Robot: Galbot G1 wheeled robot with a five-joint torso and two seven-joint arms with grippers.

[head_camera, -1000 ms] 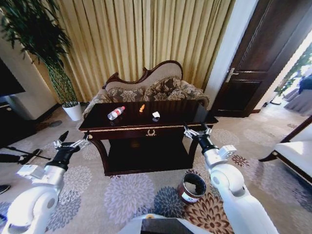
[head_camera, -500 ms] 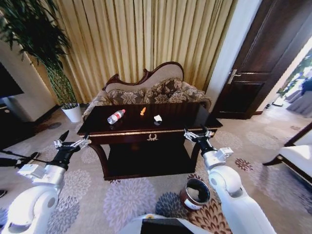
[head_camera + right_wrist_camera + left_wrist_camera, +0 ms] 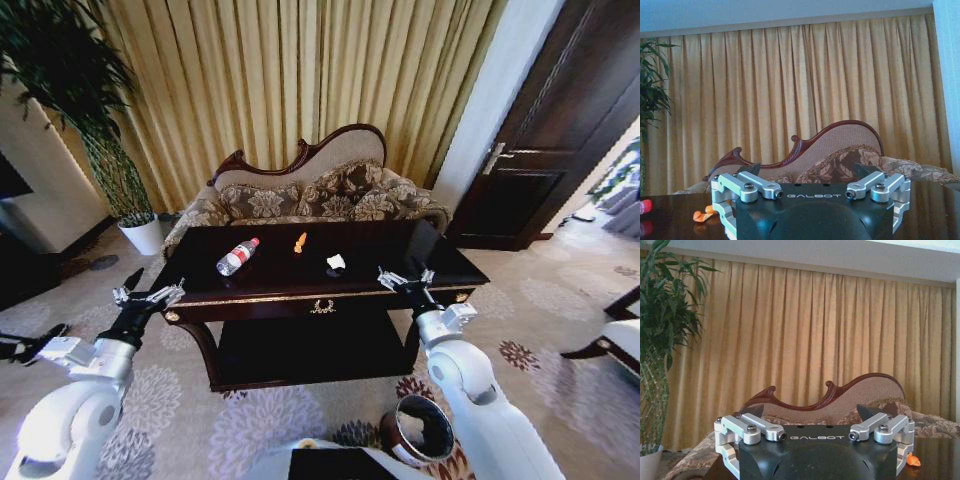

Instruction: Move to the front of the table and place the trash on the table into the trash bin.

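Fingers are spread empty on the left gripper (image 3: 148, 294) at lower left and the right gripper (image 3: 405, 278) right of centre, while the bottle (image 3: 237, 256), orange piece (image 3: 299, 242) and scrap (image 3: 336, 262) are seen mid-frame on the surface (image 3: 400, 262), the bin (image 3: 418, 440) at bottom right.

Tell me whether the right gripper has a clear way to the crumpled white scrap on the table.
Probably yes. The right gripper is open at the table's front edge, and the crumpled white scrap lies just beyond it on bare tabletop. The bottle and orange piece lie off to the side.
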